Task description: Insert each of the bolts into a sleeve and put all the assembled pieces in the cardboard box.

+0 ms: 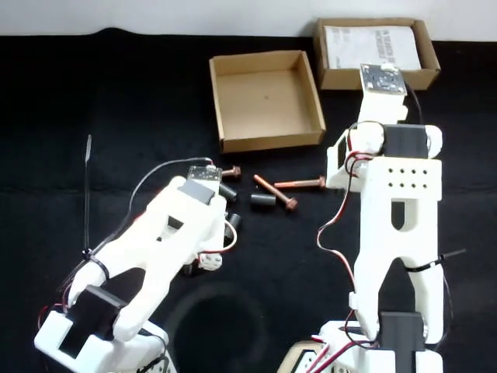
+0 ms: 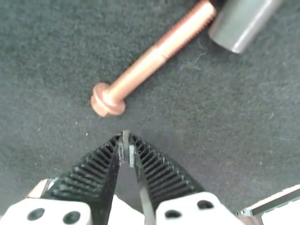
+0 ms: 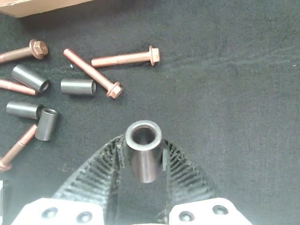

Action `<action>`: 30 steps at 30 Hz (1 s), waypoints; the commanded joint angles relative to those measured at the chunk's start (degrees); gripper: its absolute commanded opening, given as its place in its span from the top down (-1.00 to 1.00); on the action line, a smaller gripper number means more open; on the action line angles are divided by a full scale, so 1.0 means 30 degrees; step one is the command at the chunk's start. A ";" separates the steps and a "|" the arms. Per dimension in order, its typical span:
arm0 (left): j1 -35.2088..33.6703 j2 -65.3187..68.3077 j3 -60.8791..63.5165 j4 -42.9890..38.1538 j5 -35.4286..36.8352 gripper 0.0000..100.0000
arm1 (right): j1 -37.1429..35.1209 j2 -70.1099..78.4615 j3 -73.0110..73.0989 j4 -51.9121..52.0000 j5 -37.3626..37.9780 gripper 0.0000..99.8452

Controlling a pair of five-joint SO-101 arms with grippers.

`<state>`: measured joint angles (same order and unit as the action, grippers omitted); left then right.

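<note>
Tips of the left gripper [image 2: 125, 143] meet, ribbed, beside a threaded copper bolt [image 2: 154, 51] lying centrally on the tabletop [image 1: 70, 101]; right gripper [image 3: 143, 157] clamps a smooth grey hollow sleeve [image 3: 143, 140], bore facing its wrist; high view adds the cardboard box [image 1: 268, 101] at the far edge.

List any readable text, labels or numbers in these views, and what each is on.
Sheet in the far box: lines of print, too small to read.
Bolt in the left wrist view: no marks seen.
Sleeve in the right gripper: no marks seen.
Empty box: no print seen.
Nothing here can be quoted.
</note>
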<state>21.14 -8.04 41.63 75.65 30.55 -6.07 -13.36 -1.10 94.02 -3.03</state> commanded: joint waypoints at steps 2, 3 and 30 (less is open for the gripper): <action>0.0161 -0.0454 0.0542 -0.1231 0.0147 0.98 | -0.0220 -0.0894 -0.0015 -0.0190 -0.0205 0.98; -0.0073 -0.0454 0.0689 -0.1582 0.0147 0.98 | -0.0220 -0.0923 -0.0015 -0.0190 -0.0205 0.98; -0.6286 0.9011 -1.0916 -0.2081 0.1289 0.98 | -0.1158 -0.0923 0.0982 -0.0161 -0.0850 0.98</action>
<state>4.18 19.38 16.13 67.91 34.33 -8.97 -13.36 1.10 94.02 -5.05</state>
